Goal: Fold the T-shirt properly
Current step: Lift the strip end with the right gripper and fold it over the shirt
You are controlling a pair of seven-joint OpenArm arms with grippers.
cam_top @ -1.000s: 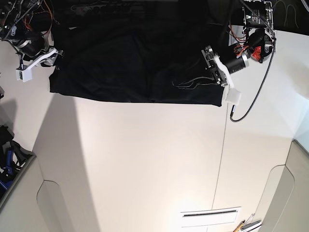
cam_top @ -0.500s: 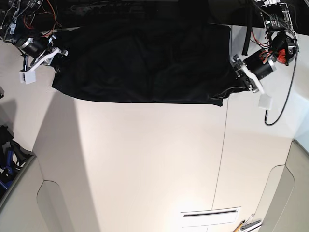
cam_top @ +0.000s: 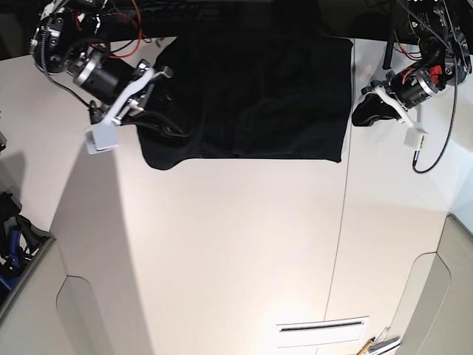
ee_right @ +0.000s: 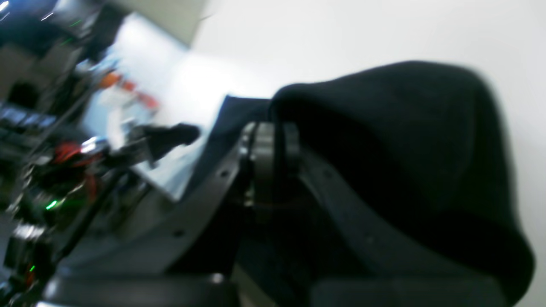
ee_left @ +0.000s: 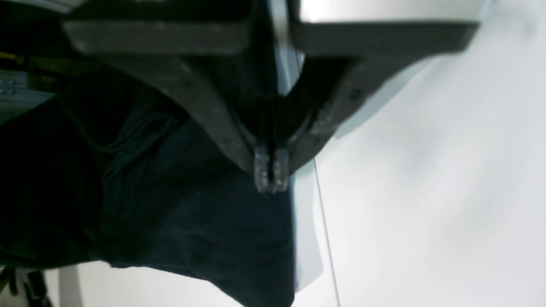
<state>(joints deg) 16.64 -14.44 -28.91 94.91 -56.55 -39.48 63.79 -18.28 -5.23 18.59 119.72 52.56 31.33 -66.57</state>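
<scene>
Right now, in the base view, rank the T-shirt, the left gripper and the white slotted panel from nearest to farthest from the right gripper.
From the right gripper:
1. T-shirt: in its grip, at the view's top.
2. left gripper: across the shirt, on the view's right.
3. white slotted panel: near the bottom edge, farthest.

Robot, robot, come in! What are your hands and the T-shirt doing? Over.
Right gripper shut on T-shirt, side pulled inward. Left gripper shut, beside its other edge; grip unclear. Table: nothing blocking. Over.

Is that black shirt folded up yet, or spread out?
Mostly spread: the T-shirt lies flat on the table, only one side edge lifted.
</scene>
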